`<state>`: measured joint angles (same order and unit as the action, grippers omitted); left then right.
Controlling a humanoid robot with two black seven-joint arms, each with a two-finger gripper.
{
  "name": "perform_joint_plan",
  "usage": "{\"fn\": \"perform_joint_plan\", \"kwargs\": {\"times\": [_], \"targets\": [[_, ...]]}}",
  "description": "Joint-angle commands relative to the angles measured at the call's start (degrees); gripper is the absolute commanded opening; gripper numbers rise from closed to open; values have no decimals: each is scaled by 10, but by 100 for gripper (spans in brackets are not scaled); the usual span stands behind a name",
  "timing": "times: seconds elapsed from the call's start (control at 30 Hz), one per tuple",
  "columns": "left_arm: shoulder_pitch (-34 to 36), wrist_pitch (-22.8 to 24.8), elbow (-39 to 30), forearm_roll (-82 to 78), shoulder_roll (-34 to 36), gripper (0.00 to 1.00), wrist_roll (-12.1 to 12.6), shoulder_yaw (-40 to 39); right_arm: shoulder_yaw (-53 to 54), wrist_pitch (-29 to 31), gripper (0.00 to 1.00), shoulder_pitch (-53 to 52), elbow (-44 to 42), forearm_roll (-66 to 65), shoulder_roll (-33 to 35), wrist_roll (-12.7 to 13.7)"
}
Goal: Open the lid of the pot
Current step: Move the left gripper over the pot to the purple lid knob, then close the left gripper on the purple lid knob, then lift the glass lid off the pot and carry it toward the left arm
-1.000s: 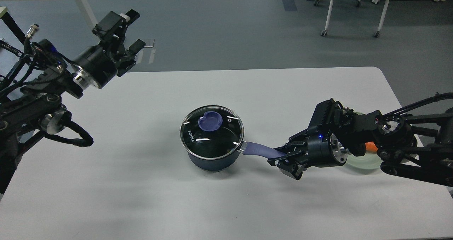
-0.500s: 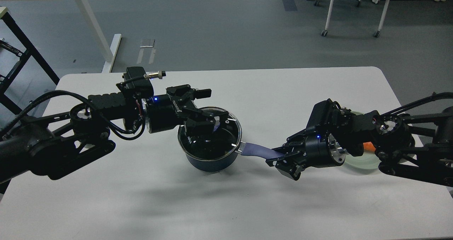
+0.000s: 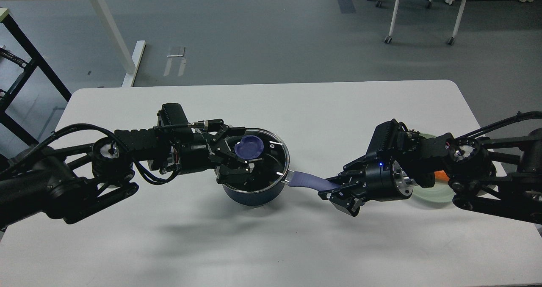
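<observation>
Two grippers attend the pot [image 3: 254,191] mid-table; right gripper [image 3: 334,189] clamps its purple handle [image 3: 307,180]; left gripper [image 3: 242,148], fingers spread, straddles the glass pot lid's [image 3: 271,158] flat knob [image 3: 248,147]; rigid, slippery, breakable; grip the knob.

- No text can be read at this moment.
- Left gripper [image 3: 240,150], centre of frame: small white lettering on its black body, too small and blurred to make out.
- Pot lid [image 3: 271,151], centre of frame: only white glints on the glass, no lettering visible.
</observation>
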<state>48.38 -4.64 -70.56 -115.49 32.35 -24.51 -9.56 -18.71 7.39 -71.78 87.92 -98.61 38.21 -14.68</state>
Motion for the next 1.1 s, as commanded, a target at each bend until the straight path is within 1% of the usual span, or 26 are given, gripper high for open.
{"fn": "perform_joint_plan", "kwargs": {"times": [0.0,0.07,0.2,0.27,0.4,0.6,0.8,0.9,1.07], "targets": [[0,-3,1,0,-1,93,0,8,0,0,21,-4,0,0,-4,0],[1,-3,1,-1,0,84,0,17,0,0,21,-1,0,0,-5,0],[2,-3,1,-1,3,57,-2,29,0,0,21,-1,0,1,-6,0],[3,-3,1,0,4,50,-3,29,1,0,21,-1,0,1,-6,0],[6,-4,0,1,4,43,-3,27,0,0,21,1,0,1,-6,0],[15,-5,-1,5,7,41,-3,23,0,0,21,1,0,1,-6,0],[37,-17,-7,26,39,41,-5,20,-1,0,21,1,0,1,-6,-1],[51,-17,-7,65,78,41,-5,20,-1,0,21,2,0,1,-6,0],[48,-24,-6,115,182,41,-5,30,-1,0,21,3,0,1,-5,0]]}}
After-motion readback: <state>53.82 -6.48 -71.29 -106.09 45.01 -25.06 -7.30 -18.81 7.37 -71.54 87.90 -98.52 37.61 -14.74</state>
